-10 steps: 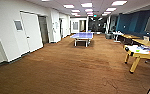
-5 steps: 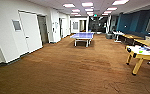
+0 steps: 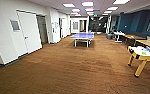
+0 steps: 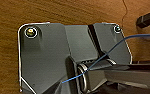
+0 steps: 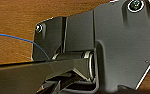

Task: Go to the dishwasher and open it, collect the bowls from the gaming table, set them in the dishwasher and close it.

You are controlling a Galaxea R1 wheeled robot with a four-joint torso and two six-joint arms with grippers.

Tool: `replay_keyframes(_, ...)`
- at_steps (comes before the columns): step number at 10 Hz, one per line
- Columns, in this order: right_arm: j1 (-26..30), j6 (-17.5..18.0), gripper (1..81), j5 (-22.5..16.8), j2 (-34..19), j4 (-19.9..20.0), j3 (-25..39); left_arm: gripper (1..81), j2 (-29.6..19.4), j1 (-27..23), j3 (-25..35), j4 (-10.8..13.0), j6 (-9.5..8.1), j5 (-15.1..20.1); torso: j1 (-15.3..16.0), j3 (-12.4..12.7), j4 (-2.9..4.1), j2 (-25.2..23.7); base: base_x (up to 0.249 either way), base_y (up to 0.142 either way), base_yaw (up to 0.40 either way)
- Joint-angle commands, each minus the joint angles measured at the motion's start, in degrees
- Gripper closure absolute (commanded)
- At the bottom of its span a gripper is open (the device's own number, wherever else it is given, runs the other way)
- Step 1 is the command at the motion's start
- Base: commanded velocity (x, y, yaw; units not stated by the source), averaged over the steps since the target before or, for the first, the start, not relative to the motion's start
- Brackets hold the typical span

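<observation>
The gaming table (image 3: pixel 146 59) stands at the right edge of the head view, with a white top and yellow sides and legs. Small coloured things (image 3: pixel 148 51) lie on its top, too blurred to tell as bowls. The dishwasher is out of view. In both wrist views the arms' dark plates hang over brown floor (image 4: pixel 6 17) (image 5: pixel 13 15), with a thin blue cable (image 4: pixel 121 42) crossing each.
A blue ping-pong table (image 3: pixel 82 36) stands ahead in the middle of the room. A white wall with a door (image 3: pixel 29 32) runs along the left. Long wooden tables (image 3: pixel 134 38) line the dark blue wall on the right. Open brown floor (image 3: pixel 73 70) stretches ahead.
The whole head view has shifted slightly as the robot moves forward. The gaming table and the left door appear a little nearer; nothing in the room itself has moved.
</observation>
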Motion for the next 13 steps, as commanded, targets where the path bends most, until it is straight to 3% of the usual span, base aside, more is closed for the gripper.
replay_keyframes(1,2.88,-0.07,1.0,-2.66,0.21,-0.11,0.72,1.0,-0.03,-2.36,0.3,0.51,0.44,2.47,0.05,0.0,0.0,0.0,0.19,0.0,0.0)
replay_keyframes(13,1.92,0.64,1.0,-0.99,-0.05,-0.02,0.72,1.0,-0.38,-2.36,0.3,0.42,0.35,2.47,0.05,0.0,0.0,0.0,0.19,0.0,0.0)
